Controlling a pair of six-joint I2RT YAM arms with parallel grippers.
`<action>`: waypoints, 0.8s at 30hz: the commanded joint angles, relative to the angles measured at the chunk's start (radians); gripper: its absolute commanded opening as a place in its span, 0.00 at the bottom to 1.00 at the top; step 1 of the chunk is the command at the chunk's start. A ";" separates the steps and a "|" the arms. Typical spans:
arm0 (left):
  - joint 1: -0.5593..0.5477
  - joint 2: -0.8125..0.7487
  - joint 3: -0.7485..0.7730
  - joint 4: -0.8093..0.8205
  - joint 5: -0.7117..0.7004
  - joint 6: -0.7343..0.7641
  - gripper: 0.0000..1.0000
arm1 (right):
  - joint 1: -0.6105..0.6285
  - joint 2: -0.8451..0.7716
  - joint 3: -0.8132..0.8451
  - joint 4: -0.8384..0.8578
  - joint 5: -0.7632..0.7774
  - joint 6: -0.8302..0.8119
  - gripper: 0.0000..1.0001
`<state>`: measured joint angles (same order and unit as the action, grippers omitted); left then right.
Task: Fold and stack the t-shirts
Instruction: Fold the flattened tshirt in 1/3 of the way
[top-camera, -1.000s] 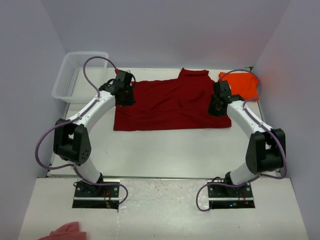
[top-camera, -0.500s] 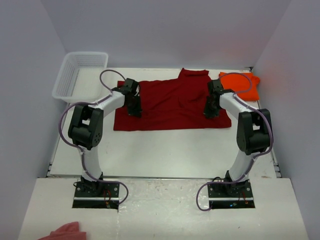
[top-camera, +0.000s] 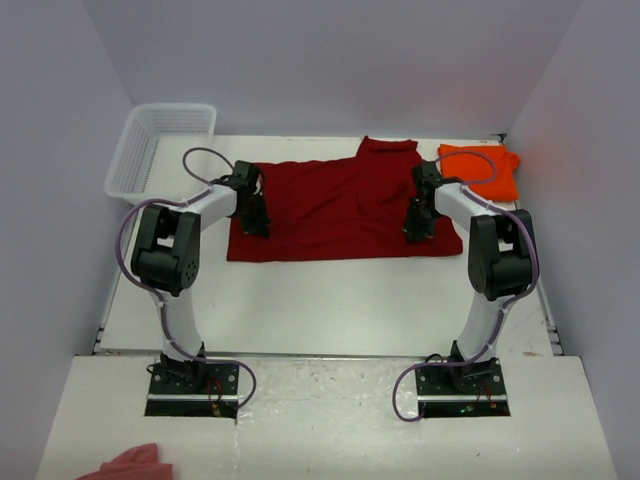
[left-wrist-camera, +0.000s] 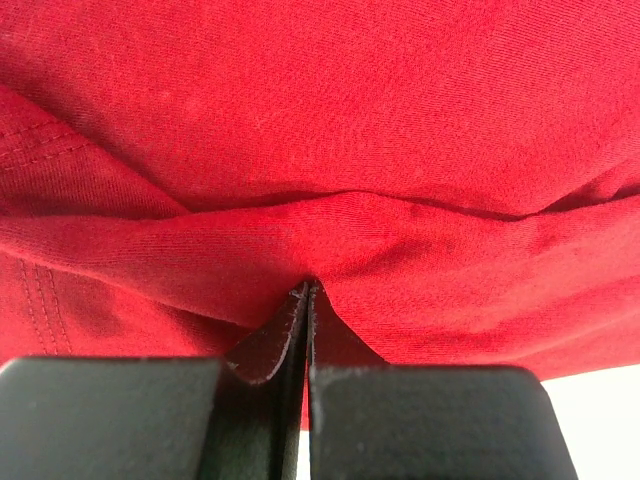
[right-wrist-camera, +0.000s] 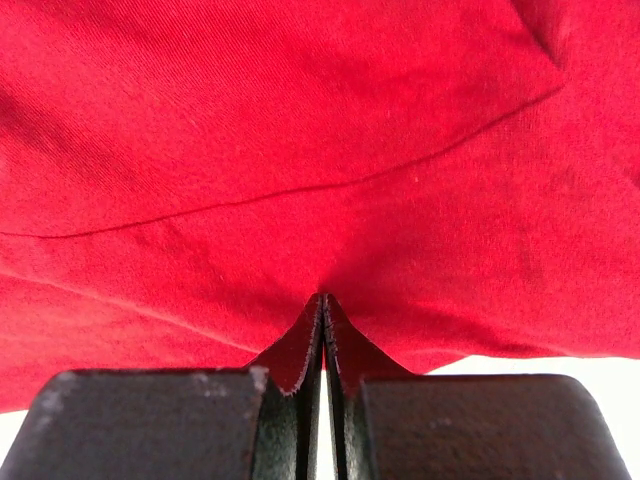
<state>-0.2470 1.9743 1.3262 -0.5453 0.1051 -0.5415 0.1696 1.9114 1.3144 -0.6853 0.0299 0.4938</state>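
Note:
The dark red t-shirt (top-camera: 340, 205) lies spread flat across the back of the table, a sleeve towards the far wall. My left gripper (top-camera: 260, 225) is over its left part and my right gripper (top-camera: 413, 232) over its right part, both pointing down into the cloth. In the left wrist view the left gripper (left-wrist-camera: 308, 285) is shut, and the red cloth (left-wrist-camera: 320, 120) puckers into a ridge at its tips. The right gripper (right-wrist-camera: 323, 297) is shut the same way, with creases in the cloth (right-wrist-camera: 300, 120) running to its tips. The orange t-shirt (top-camera: 485, 170) lies folded at the back right.
A white mesh basket (top-camera: 175, 107) stands at the back left corner. A pale pink cloth scrap (top-camera: 135, 465) lies off the table at the bottom left. Bare white tabletop (top-camera: 330, 300) stretches between the shirt and the arm bases.
Both arms have folded their elbows in towards the middle. The grippers have shifted inward and nearer along the shirt's sides and stayed shut. The shirt's outline looks much the same.

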 joint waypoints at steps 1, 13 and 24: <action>0.011 0.041 -0.073 -0.047 -0.036 -0.006 0.00 | 0.001 0.008 0.049 -0.045 -0.024 0.034 0.00; 0.058 0.047 -0.186 -0.090 -0.047 -0.006 0.00 | 0.025 0.038 0.080 -0.149 -0.015 0.109 0.00; 0.095 0.028 -0.255 -0.202 -0.100 -0.017 0.00 | 0.106 0.048 0.068 -0.197 0.019 0.169 0.00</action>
<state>-0.1768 1.9076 1.1828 -0.4603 0.1921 -0.5957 0.2405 1.9575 1.3834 -0.8440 0.0147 0.6193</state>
